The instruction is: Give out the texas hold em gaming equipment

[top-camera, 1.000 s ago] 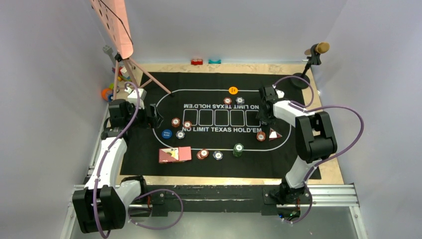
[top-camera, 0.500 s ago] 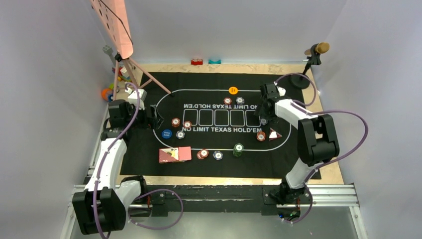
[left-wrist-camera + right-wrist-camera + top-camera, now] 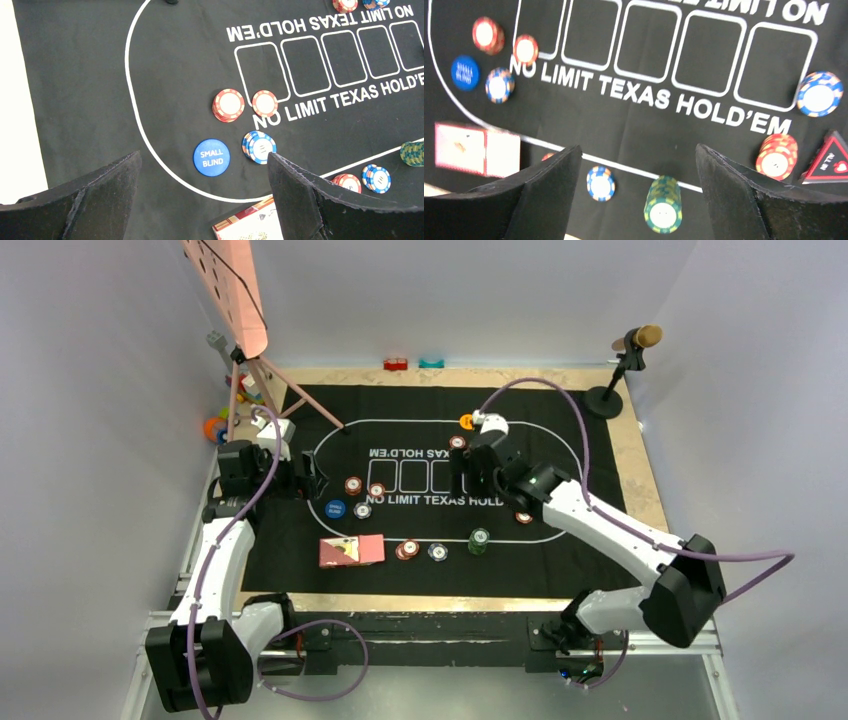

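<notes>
Over the left end of the black mat (image 3: pixel 400 405), the left gripper (image 3: pixel 312 477) hovers with its jaws spread wide and nothing between them. Its wrist view looks down on the blue SMALL BLIND button (image 3: pixel 211 157), which lies just inside the white oval line. A blue-and-white chip stack (image 3: pixel 259 147) sits just right of the button. Two red chip stacks (image 3: pixel 228 105) sit farther off, side by side at the leftmost printed card box.

The right gripper (image 3: pixel 462 475) hangs above the middle of the mat, over the row of printed boxes, its jaws also parted and empty. From its wrist, a green chip stack (image 3: pixel 663 205) shows in the gap between the fingers, just near of the oval line. A short stack of blue-and-white chips (image 3: pixel 600 183) lies to the left of that stack.

At the near left of the mat, the pinkish-red card pile (image 3: pixel 352 551) lies flat beside the oval line. The orange button (image 3: pixel 466 421) sits at the far side, close to the right wrist. Toward the right end, a red stack (image 3: pixel 777 156) stands just beside a red-and-black triangular marker (image 3: pixel 831 157).
</notes>
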Controlling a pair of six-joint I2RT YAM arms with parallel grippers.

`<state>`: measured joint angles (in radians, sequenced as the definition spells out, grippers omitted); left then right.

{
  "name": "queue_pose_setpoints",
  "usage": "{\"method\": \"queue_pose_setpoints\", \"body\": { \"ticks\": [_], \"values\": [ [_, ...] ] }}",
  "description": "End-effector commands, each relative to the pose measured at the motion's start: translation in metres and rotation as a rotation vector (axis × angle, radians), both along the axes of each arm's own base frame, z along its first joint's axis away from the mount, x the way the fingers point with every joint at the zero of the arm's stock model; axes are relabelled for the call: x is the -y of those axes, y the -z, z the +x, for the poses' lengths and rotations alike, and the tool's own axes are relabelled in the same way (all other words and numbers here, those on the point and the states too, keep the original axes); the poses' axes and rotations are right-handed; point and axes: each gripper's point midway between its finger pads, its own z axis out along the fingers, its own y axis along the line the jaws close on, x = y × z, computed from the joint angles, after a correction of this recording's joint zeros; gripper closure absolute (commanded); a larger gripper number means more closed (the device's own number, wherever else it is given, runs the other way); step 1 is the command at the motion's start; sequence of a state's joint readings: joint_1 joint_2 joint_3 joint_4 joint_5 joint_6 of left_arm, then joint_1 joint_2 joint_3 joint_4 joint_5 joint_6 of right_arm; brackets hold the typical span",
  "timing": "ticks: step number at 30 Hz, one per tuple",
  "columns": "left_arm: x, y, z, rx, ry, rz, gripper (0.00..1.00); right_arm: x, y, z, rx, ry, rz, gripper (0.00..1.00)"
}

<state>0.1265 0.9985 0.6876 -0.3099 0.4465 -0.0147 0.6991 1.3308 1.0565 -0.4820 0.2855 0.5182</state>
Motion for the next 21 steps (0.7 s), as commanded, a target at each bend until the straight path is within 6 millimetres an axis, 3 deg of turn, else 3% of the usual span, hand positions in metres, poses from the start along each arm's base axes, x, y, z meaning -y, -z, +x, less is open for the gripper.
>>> {"method": "queue_pose_setpoints", "body": {
  "ticks": [1,9,21],
  "values": [
    [0.002,-0.008,0.003,0.035,0.017,0.004,0.0,-0.002,0.03,-0.042,-0.091,-0.115,-0.071,0.11],
    [-0.001,-0.006,0.002,0.026,0.006,0.01,0.0,-0.004,0.063,-0.071,-0.168,-0.161,-0.16,0.09],
    [0.0,-0.006,0.001,0.027,0.008,0.009,0.0,0.007,0.092,-0.088,-0.227,-0.13,-0.24,0.21]
  ]
}}
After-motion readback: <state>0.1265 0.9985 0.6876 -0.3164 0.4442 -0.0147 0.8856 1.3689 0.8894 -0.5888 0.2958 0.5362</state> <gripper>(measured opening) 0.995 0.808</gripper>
